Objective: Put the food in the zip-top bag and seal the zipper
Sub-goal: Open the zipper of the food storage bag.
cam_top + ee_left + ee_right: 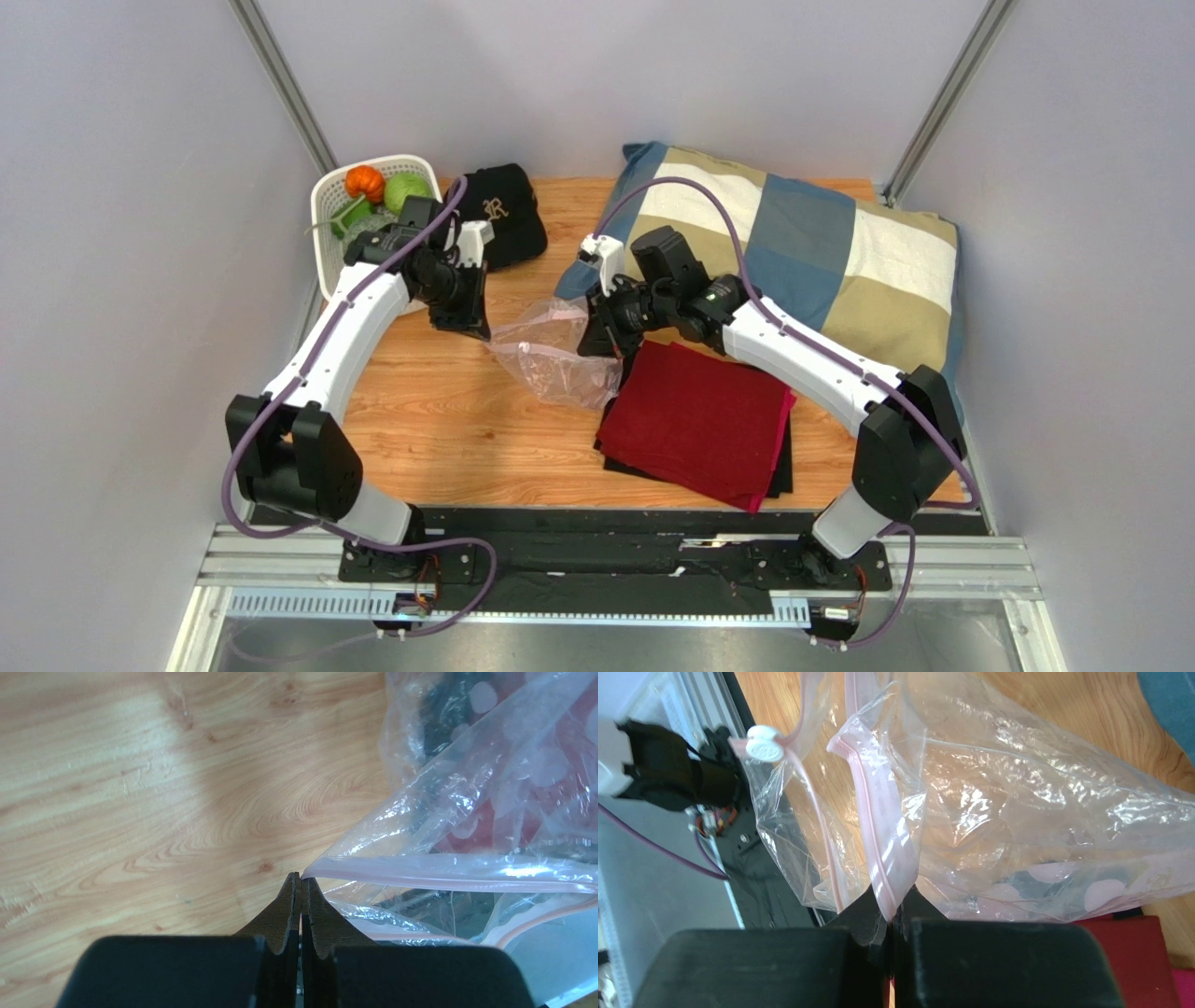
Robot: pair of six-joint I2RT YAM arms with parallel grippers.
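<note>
Nearest you, your right fingers (873, 911) were clamped on the zipper (877, 829) of the zip-top bag (550, 361), which lay mid-table (463, 420). Your left fingers (293, 896) were pressed together at its corner. Beyond, the food (382, 188) sat in the white basket (331, 266). The gold mark on the black cap (502, 207) was a stylized R.

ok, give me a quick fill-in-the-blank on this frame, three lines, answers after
1. The right tool is shut on the zip-top bag's pale pink ___.
2. The orange pumpkin lies in the white ___.
3. The folded cloth beside the bag is ___.

Answers: zipper; basket; red.
</note>
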